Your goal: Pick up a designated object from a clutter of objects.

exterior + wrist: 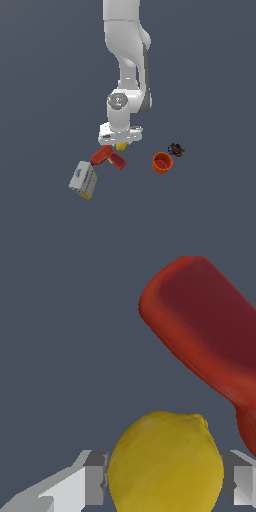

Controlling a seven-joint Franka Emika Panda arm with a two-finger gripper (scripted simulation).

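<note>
Yellow fills my wrist view: the lemon (165,463), with a small nub on its skin, sits squarely between my fingers (95,478), one grey pad at each flank. Both pads look to be touching its sides, so I judge my gripper (167,481) clamped on the lemon, though I cannot tell how firm the hold is. Just beyond it looms the red drill (210,341), close beside the lemon but apart from it, which explains why my jaws straddle the lemon on the axis they do: closing the other way would have risked catching the tool.

From the exterior view, my gripper (121,142) hangs low over the dark floor (45,75), wrist pointing straight down, with a sliver of lemon (121,146) showing beneath the hand, right next to the drill (108,157). The white-grey box (83,180) lies past the drill toward that view's left. The orange cup (161,162) and a small dark multicoloured object (176,149) sit together toward the right, well clear of my hand. Whether the lemon rests on the floor or has left it, I cannot tell. If the grip is sound, a straight lift should clear the drill; the rounded skin could slip between flat pads.
</note>
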